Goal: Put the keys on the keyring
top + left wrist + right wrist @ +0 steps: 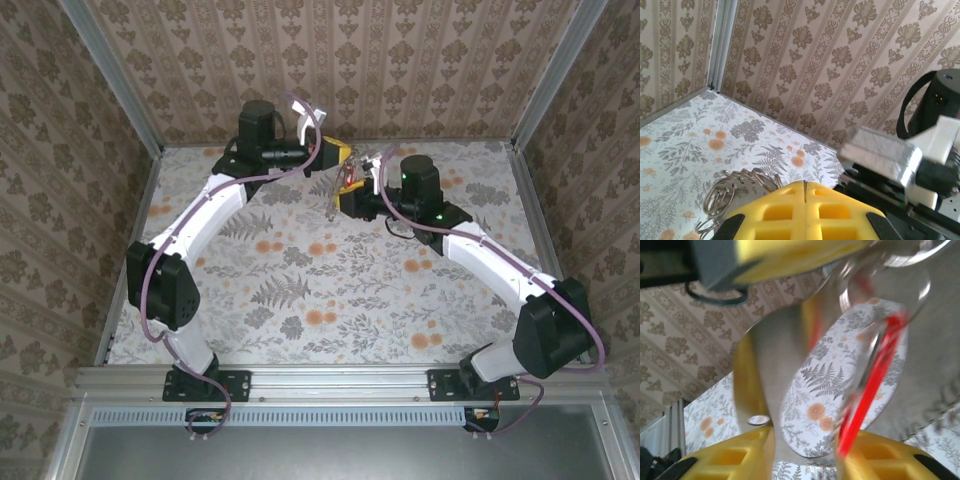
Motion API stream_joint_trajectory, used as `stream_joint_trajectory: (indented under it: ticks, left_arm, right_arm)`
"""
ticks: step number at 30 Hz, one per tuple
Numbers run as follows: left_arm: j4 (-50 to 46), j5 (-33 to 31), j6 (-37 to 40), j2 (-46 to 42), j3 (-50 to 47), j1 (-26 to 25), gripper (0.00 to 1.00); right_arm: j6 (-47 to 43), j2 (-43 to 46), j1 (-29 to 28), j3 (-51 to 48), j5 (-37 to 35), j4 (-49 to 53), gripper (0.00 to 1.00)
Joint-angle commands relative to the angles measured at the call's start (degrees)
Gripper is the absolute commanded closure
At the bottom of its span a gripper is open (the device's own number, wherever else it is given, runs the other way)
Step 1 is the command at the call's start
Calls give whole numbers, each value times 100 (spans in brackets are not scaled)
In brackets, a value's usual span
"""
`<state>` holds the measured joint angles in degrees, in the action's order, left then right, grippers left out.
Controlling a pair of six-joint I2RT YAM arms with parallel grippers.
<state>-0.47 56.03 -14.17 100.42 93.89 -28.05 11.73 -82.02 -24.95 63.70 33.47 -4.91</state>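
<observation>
Though blur hides the join itself, the task looks well along: the left pincer point(805, 186) is clenched, apparently on the keyring point(727, 196), which hangs clear of the worktop point(300, 290); the red key point(870, 390) dangles along the ring's wire, between the parted fingers of the right pincer point(806, 456), which grips nothing I can make out; whether the key is truly threaded I cannot tell; if not, threading remains.
</observation>
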Motion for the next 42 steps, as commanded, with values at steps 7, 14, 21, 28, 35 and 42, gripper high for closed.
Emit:
stream_joint_trajectory:
  ticks: [7,14,21,28,35,42]
  left_arm:
    - [347,22,28,-358,-104,43,100]
    - [748,-10,-91,-443,-387,107,100]
    - [1518,-82,-539,-545,-867,151,100]
    - [2165,-109,-944,-621,-1201,151,100]
    - [2683,-154,-1469,-628,-1380,372,100]
    - [3006,-68,-1866,-591,-1413,441,100]
  right_arm:
    - [820,1056,603,-469,437,-151,47]
    - [1610,1278,641,-327,-866,-186,44]
    - [2512,803,680,157,-997,-596,47]
    - [3260,319,740,247,-708,-1620,46]
    - [4008,-314,851,90,-42,-3234,55]
    - [4653,-871,852,6,262,-4647,61]
